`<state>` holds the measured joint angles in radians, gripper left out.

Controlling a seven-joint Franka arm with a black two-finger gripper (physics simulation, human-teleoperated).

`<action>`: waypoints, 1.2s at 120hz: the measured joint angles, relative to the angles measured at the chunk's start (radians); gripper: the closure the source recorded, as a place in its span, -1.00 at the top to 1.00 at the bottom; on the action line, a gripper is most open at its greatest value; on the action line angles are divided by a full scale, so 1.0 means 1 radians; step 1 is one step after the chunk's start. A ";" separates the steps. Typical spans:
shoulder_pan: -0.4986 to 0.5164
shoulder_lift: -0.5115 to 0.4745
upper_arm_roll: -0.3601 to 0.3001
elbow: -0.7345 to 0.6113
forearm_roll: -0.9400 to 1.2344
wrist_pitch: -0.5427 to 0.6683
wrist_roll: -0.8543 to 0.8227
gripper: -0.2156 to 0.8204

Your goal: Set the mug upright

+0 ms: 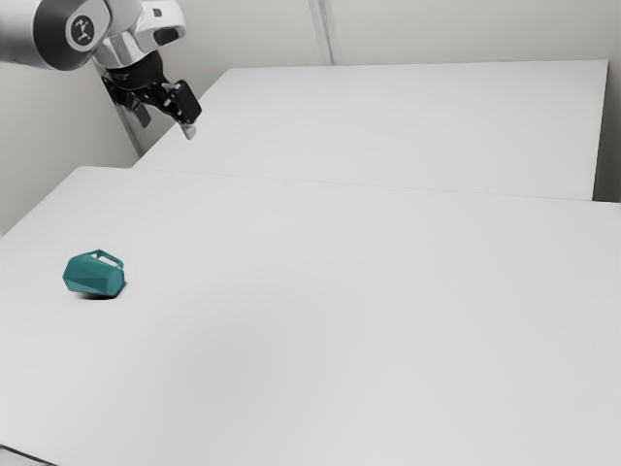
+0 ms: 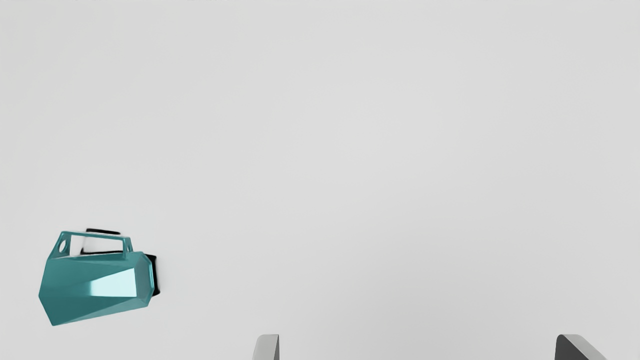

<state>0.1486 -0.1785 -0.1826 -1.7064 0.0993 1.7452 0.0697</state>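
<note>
A teal faceted mug (image 1: 94, 276) lies on its side on the white table near the exterior view's left. Its loop handle rises at the top in that view. My gripper (image 1: 167, 124) hangs well above the table, beyond the mug and apart from it. In the wrist view the mug (image 2: 95, 285) lies off to one side of my gripper (image 2: 417, 347), outside the space between the fingers. Those fingers stand wide apart with nothing between them.
The white table (image 1: 320, 320) stretches beneath the arm, and a second white surface (image 1: 408, 126) adjoins its far edge. Pale walls (image 1: 466, 29) rise behind. A dark line (image 1: 27, 455) crosses the exterior view's lower left corner.
</note>
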 joint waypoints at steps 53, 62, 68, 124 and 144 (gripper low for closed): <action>0.172 0.010 0.000 -0.090 -0.023 0.029 -0.016 0.58; 0.259 0.007 0.000 -0.132 -0.053 0.031 -0.016 0.58; 0.309 0.005 -0.001 -0.154 -0.068 0.031 -0.016 0.58; 0.675 0.232 0.001 -0.099 -0.178 0.031 0.147 0.58; 0.707 0.380 0.011 -0.013 -0.201 0.063 0.254 0.58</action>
<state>0.8552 0.2012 -0.1711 -1.7194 -0.1019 1.8085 0.3242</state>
